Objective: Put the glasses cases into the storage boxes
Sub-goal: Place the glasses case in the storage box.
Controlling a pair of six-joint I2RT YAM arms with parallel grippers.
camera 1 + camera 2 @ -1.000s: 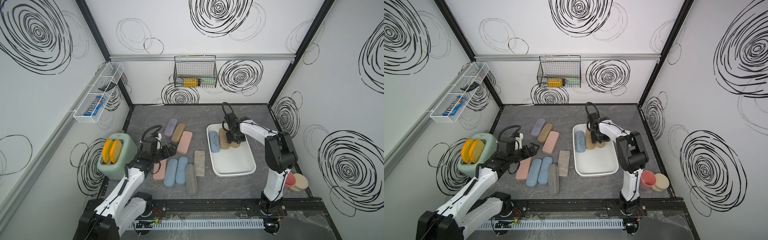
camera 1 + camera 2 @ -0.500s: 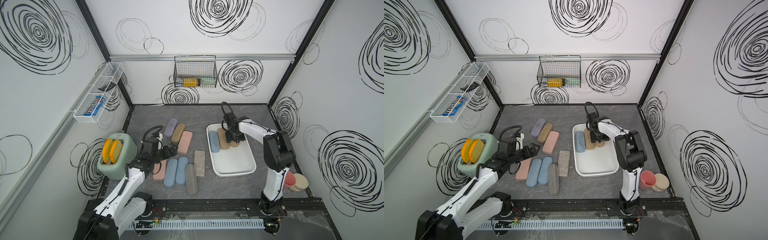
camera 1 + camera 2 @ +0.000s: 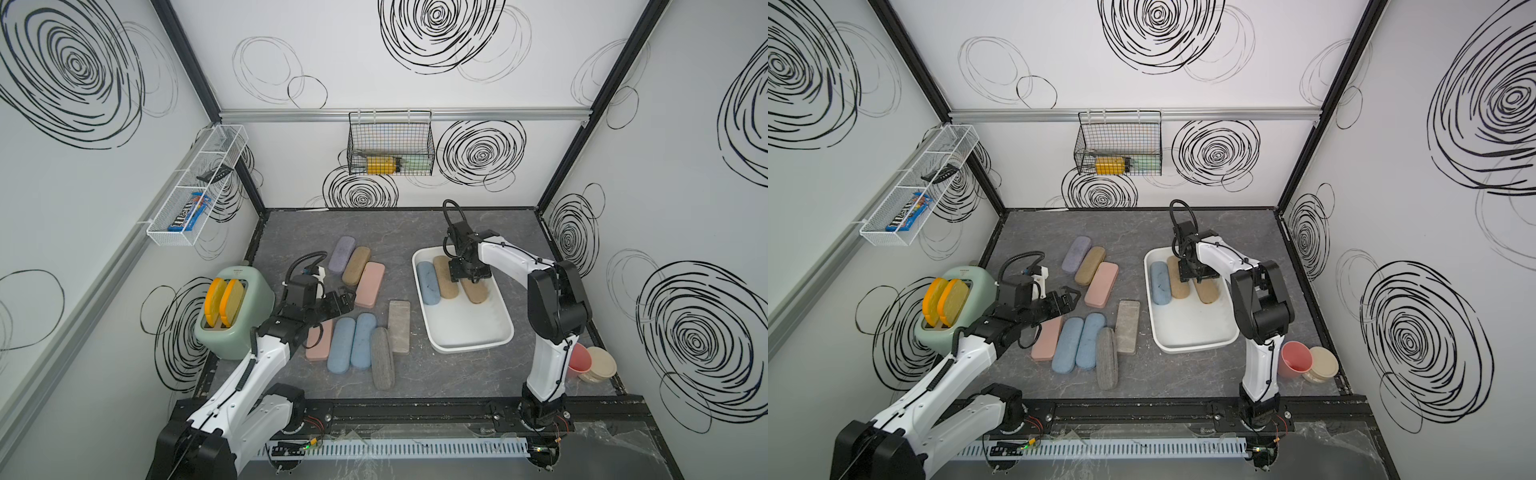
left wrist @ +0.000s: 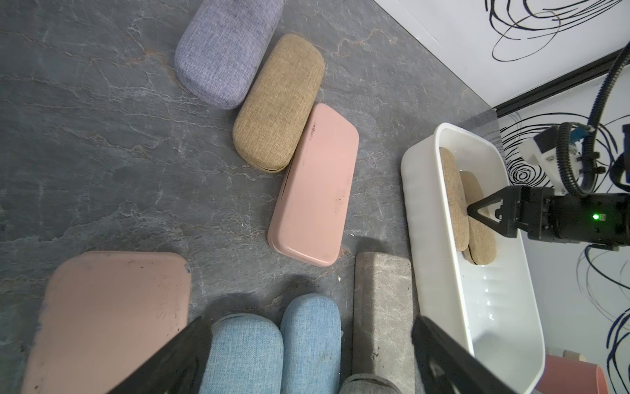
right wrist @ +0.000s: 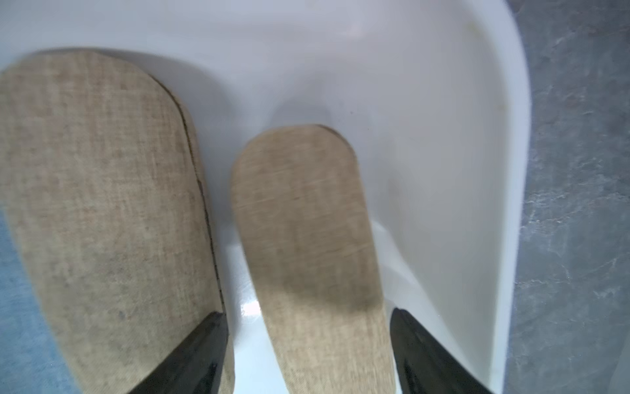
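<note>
Currently right gripper sits low in the far end of the white bin, fingers apart straddling a tan case lying flat; gap visible on one side, not clamped. Second tan case and blue case lie just left of it. Left gripper hovers spread wide, empty, above eight loose cases on the table, left of the bin.

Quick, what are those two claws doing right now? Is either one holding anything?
Left gripper: open, holding nothing.
Right gripper: open, jaws either side of a tan case lying in the white bin.
</note>
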